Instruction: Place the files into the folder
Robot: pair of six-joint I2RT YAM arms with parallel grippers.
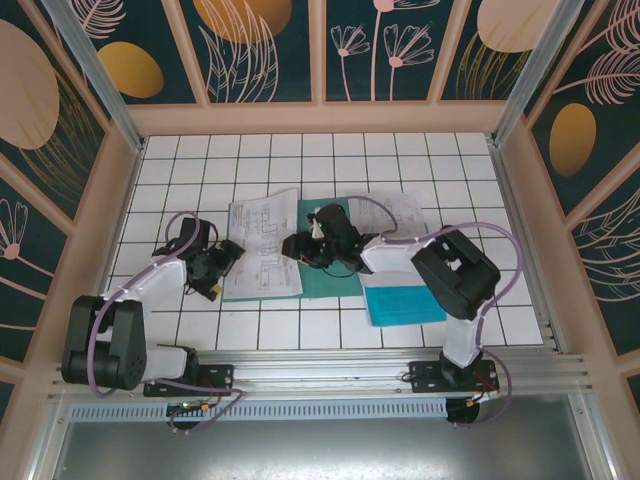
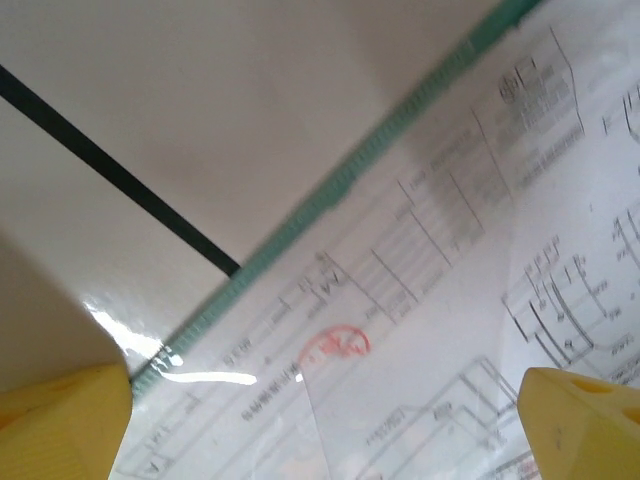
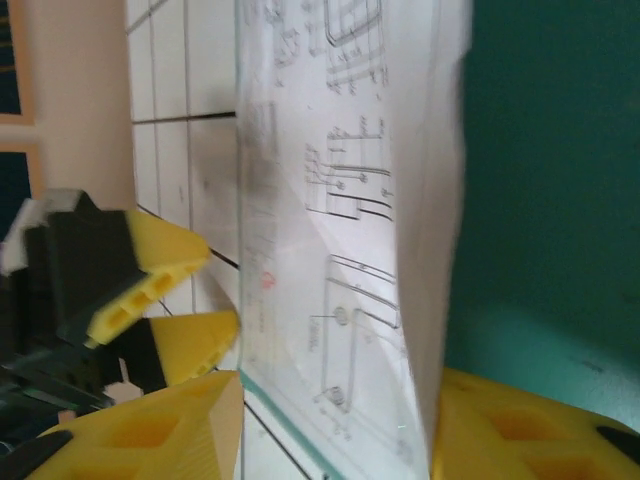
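White black-printed sheet (image 3: 340, 200) over teal folder (image 3: 550, 200) (left jaws wide, right jaws half-open, both empty)

One folder (image 1: 335, 283), dark teal-green. Two white printed sheets counted from above: first sheet (image 1: 262, 250) on the folder's left half, second sheet (image 1: 405, 212) at the folder's far right corner. Impossible to tell whether more lie stacked beneath either. One cyan-blue sheet (image 1: 400, 302), just right of the folder's near end. Two grippers: left gripper (image 1: 222, 268) left of the folder, right gripper (image 1: 297, 248) over the folder's middle. Four yellow fingers (image 3: 170, 430) in the right wrist view, two in the left wrist view.
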